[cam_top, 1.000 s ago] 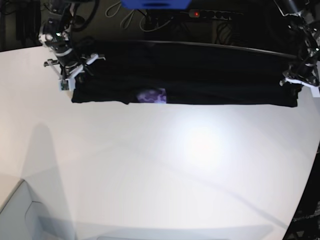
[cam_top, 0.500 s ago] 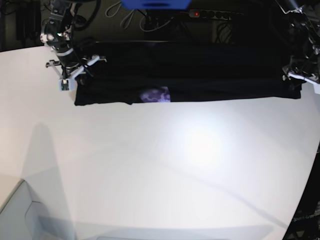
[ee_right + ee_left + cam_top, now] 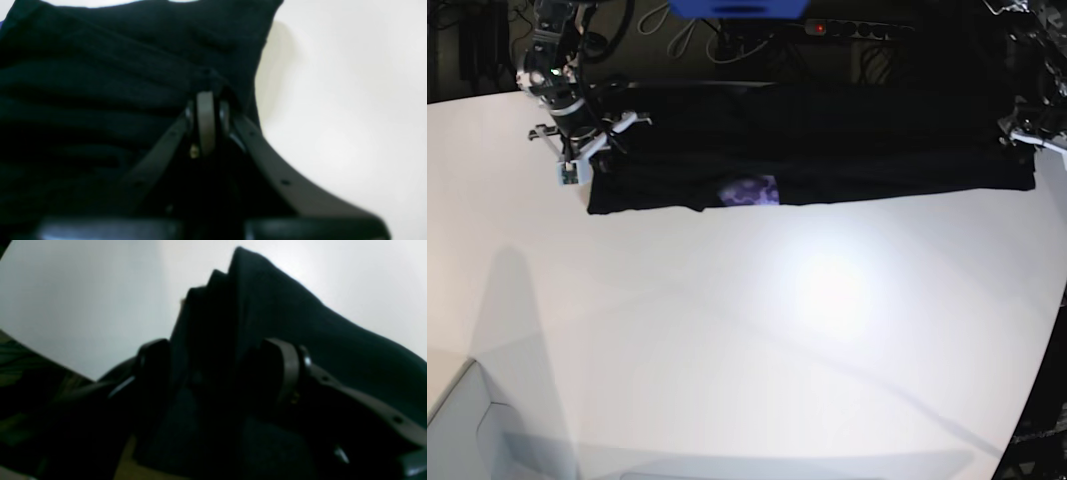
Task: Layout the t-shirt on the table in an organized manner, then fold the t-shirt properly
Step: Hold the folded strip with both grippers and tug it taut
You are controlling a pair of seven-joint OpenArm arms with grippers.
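Observation:
The black t-shirt (image 3: pixel 827 150) lies as a long band along the far side of the white table (image 3: pixel 777 330), with a bit of purple print (image 3: pixel 749 190) showing at its near edge. My right gripper (image 3: pixel 577 155) is at the shirt's left end. In the right wrist view this gripper (image 3: pixel 206 98) is shut, pinching the black cloth (image 3: pixel 100 83). My left gripper (image 3: pixel 1030 135) is at the shirt's right end. In the left wrist view its jaws (image 3: pixel 220 370) stand apart, with bunched folds of cloth (image 3: pixel 300 326) rising between them.
Behind the table are a power strip with a red light (image 3: pixel 847 28), cables and a blue object (image 3: pixel 737 8). The table's curved edge (image 3: pixel 1049 370) runs down the right side. A pale box corner (image 3: pixel 467 430) sits at the lower left.
The shirt and both arms have shifted to the right, the shirt's right end and my left arm also slightly towards the far edge. The purple print has moved right with the cloth.

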